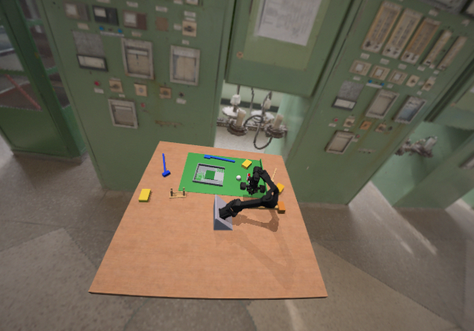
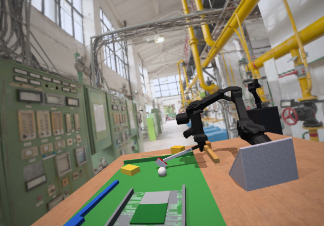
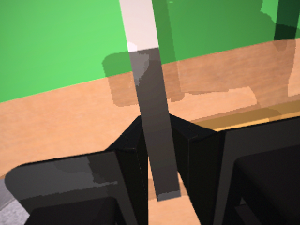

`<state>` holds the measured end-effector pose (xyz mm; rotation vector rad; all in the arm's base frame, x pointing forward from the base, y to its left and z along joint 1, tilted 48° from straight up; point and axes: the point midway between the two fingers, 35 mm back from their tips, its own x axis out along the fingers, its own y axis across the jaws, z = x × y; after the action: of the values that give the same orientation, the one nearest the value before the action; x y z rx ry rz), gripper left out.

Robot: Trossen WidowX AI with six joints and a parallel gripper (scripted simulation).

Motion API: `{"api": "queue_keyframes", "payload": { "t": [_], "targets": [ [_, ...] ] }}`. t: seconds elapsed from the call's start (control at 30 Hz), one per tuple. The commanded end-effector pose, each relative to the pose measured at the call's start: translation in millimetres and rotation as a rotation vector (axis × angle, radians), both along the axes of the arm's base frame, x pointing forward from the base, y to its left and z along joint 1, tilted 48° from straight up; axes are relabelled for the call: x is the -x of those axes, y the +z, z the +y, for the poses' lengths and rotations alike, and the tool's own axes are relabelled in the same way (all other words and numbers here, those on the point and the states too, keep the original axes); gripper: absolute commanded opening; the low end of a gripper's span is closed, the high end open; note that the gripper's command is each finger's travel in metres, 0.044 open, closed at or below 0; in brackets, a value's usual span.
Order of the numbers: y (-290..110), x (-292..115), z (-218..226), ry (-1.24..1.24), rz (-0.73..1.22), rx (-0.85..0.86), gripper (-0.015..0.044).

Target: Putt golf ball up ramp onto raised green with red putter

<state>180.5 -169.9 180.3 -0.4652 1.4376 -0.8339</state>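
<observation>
My gripper [image 2: 201, 148] [image 3: 152, 119] is shut on the dark grip of the red putter, near the mat's edge. The red putter [image 2: 177, 155] [image 3: 141, 25] slants down from the fingers, its red and white head just behind the golf ball. Whether head and mat touch, I cannot tell. The white golf ball [image 1: 238, 177] [image 2: 162, 171] rests on the green mat [image 1: 186, 178] [image 2: 206, 205], between the putter head and the ramp. The light grey ramp [image 2: 155, 196] rises to the raised dark green square [image 1: 209, 174] [image 2: 149, 213], with grey side rails around them.
A blue putter [image 1: 220, 158] [image 2: 100, 197] lies along the mat's far side. A yellow block [image 1: 246, 163] [image 2: 130, 169] is on the mat near the ball. An orange mallet [image 1: 281, 207] [image 2: 211, 153] lies beside the gripper. A blue mallet [image 1: 165, 173] and another yellow block [image 1: 144, 195] are at the left.
</observation>
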Motion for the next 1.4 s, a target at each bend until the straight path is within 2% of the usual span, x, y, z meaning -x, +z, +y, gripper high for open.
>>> {"api": "queue_keyframes", "payload": {
  "t": [0.0,0.17,0.37,0.63,1.0,1.37],
  "targets": [
    [-6.5,-4.4,4.9,0.001,-0.001,-0.005,0.0],
    [-52.5,-26.2,43.4,-0.001,-0.007,-0.023,0.0],
    [-97.8,-30.5,87.0,-0.003,-0.01,0.001,0.0],
    [-94.2,-31.8,94.2,-0.003,-0.011,0.0,0.0],
    [-59.7,-34.8,132.1,-0.003,-0.009,0.0,0.0],
    [-64.0,-33.0,126.6,-0.002,-0.004,-0.001,0.0]
  ]
}}
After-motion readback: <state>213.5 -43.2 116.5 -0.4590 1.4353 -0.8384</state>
